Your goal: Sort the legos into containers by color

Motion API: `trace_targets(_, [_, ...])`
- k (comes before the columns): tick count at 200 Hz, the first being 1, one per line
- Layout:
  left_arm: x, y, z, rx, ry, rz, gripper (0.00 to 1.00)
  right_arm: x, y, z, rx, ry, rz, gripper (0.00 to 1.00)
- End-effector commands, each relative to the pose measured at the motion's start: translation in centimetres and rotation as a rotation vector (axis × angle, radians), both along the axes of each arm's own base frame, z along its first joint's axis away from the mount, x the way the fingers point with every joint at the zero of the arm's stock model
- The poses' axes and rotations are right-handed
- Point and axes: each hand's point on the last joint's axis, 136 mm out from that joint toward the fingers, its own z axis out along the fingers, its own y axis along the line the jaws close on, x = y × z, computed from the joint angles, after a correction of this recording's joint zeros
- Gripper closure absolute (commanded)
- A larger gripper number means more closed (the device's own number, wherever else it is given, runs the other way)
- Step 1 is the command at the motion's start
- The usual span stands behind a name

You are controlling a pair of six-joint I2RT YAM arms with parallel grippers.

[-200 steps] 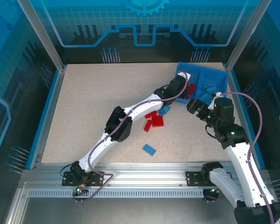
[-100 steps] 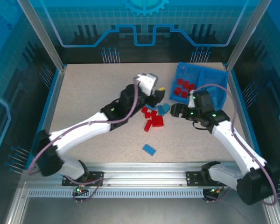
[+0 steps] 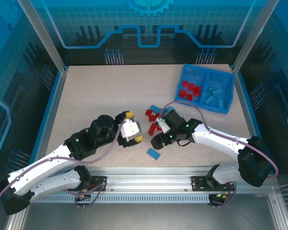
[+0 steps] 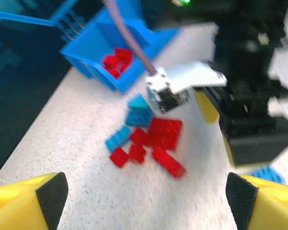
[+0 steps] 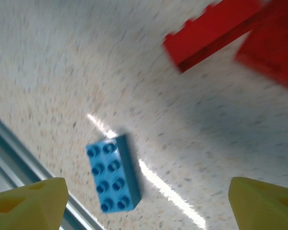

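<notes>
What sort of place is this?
Probably a robotics lab or demo cell: two robot arms bolted to an aluminium rail, a speckled table fenced by blue printed panels, and a tray of toy bricks.

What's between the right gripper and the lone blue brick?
Nothing: the right wrist view shows bare table between the open right gripper and the blue brick.
</notes>
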Motion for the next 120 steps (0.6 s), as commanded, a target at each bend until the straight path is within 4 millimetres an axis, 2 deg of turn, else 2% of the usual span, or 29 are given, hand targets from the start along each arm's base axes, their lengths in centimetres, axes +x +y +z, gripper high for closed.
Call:
trace_targets(1, [-3.5, 1.4, -4.9, 0.219, 0.026, -0.200, 0.08, -2.8, 0.9, -1.8, -0.039, 0.020, 0.146, 0.12])
trace_targets(28, [-3.7, 2.2, -6.1, 0.275, -0.002, -0.216, 0.01, -4.0, 1.8, -3.3, -0.099, 0.022, 0.201, 0.12])
trace_targets(50, [-4.1, 2.1, -6.4, 0.259, -0.007, -0.240, 0.01, -4.6, 2.3, -4.6, -0.144, 0.023, 0.233, 0.17])
trace_targets(79, [-4.5, 2.0, -7.2, 0.251, 0.000, -0.255, 0.01, -4.0, 1.7, -6.3, -0.230, 0.008, 0.223, 0.28])
trace_targets(120, [-4.8, 1.8, -7.3, 0.230, 0.003, -0.266, 0.01, -3.4, 1.8, -7.0, -0.282, -0.025, 0.219, 0.49])
